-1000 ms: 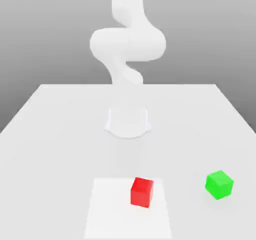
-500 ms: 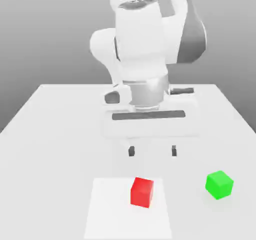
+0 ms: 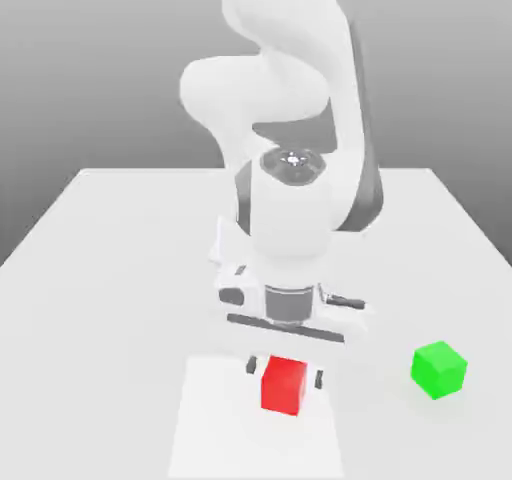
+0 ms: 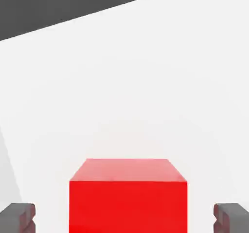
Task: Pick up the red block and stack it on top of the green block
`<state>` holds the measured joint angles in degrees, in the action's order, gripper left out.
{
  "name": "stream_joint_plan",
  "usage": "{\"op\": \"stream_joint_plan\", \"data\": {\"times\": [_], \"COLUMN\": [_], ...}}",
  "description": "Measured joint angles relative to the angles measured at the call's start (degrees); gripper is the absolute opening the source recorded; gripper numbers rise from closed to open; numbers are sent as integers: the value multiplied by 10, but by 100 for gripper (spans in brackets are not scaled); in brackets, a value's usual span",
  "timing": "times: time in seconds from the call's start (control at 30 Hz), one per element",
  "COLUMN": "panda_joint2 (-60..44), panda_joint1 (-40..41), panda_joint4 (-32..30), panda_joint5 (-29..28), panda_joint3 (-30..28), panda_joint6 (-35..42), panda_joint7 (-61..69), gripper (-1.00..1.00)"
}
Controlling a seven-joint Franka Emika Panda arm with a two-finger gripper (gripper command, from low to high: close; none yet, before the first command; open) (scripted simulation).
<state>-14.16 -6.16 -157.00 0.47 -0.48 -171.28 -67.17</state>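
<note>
"Caught the gripper (image 3: 285,372) where?"

"Over the white square (image 3: 230,428), spread wide, fingers (image 3: 252,365) toward opposite sides of the red block (image 3: 285,393), with nothing pinched. Saw the red block resting on the white square, near its edge closest to the robot's base."

"Spread why?"

"Likely to clear both sides of the red block before closing. Probably turned to match its faces, too, for a flat, even grip. Found the green block (image 3: 438,370) off the white square, toward the exterior view's right, upper face bare; presumably kept free to serve as base for the stack."

"Noticed any change from the frame half a second earlier?"

"Yes. Saw the gripper back then beyond the white square, on the base side; then found it brought forward and down over the square. Detected no shift in either block, and no lift begun."
</note>
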Motion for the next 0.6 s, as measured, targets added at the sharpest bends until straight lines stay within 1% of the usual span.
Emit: {"op": "stream_joint_plan", "data": {"times": [0.23,0.6], "panda_joint2": [-1,123], "panda_joint1": [1,0], "panda_joint4": [0,-17], "panda_joint5": [-2,-6], "panda_joint3": [1,-1], "panda_joint6": [-2,105], "panda_joint7": [-2,-4], "gripper": [-100,-100]}}
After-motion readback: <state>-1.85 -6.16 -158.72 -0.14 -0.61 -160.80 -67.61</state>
